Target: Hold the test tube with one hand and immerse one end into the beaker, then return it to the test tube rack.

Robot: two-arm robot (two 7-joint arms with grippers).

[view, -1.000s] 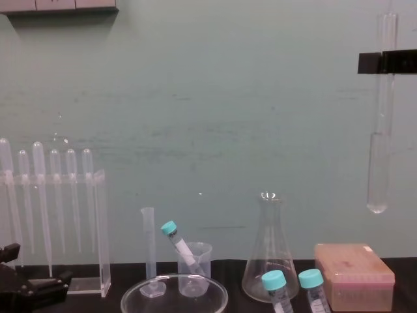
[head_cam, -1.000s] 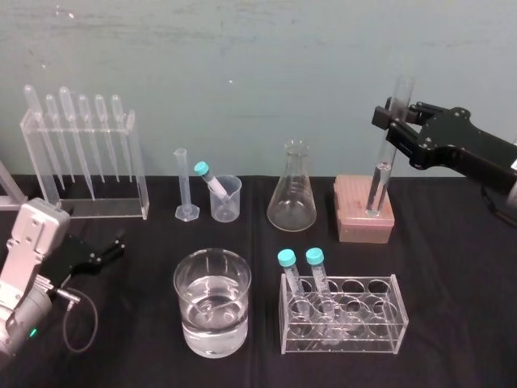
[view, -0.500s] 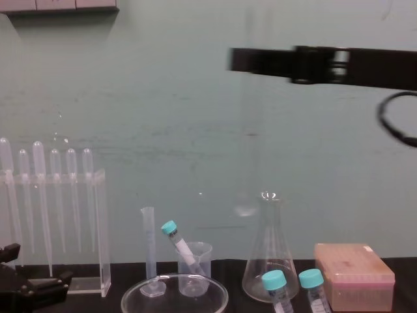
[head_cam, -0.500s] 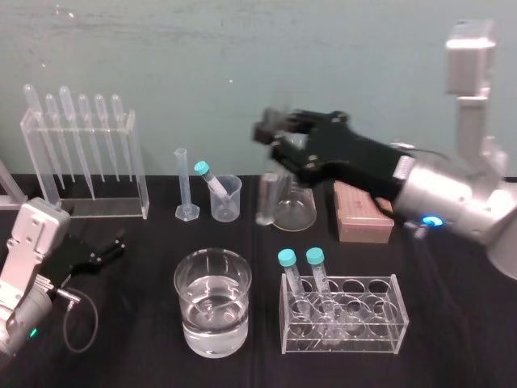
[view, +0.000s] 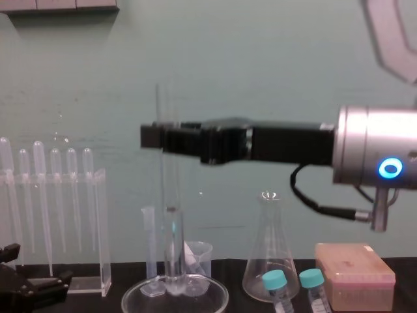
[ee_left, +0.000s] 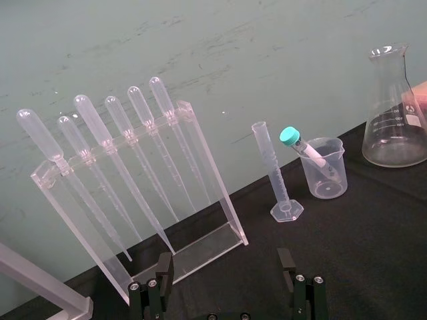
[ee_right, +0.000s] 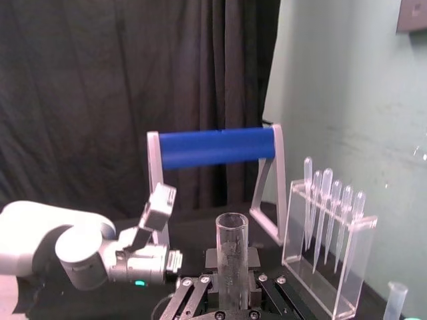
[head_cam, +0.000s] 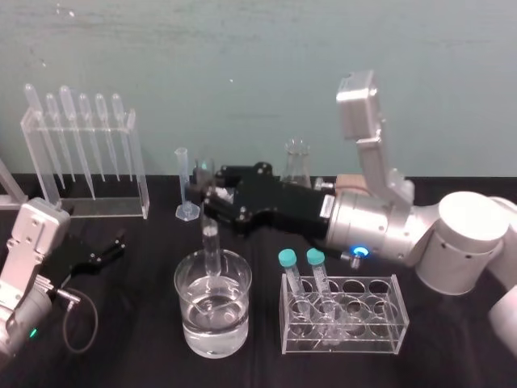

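A: Head view: beaker (head_cam: 191, 323) sat nearest. Test tube (head_cam: 212, 242) stood upright, lower end inside its rim. Right gripper (head_cam: 212, 200) was clamped on the tube above.

B: Right wrist view gave the tube's open mouth. Left gripper (head_cam: 113, 245) lay at beaker's 9 o'clock; left wrist view showed fingers (ee_left: 164, 267) spread.

A: Chest view caught test tube rack's capped tubes, 3 o'clock, near. Conical flask (ee_left: 393, 113) markings were unreadable.
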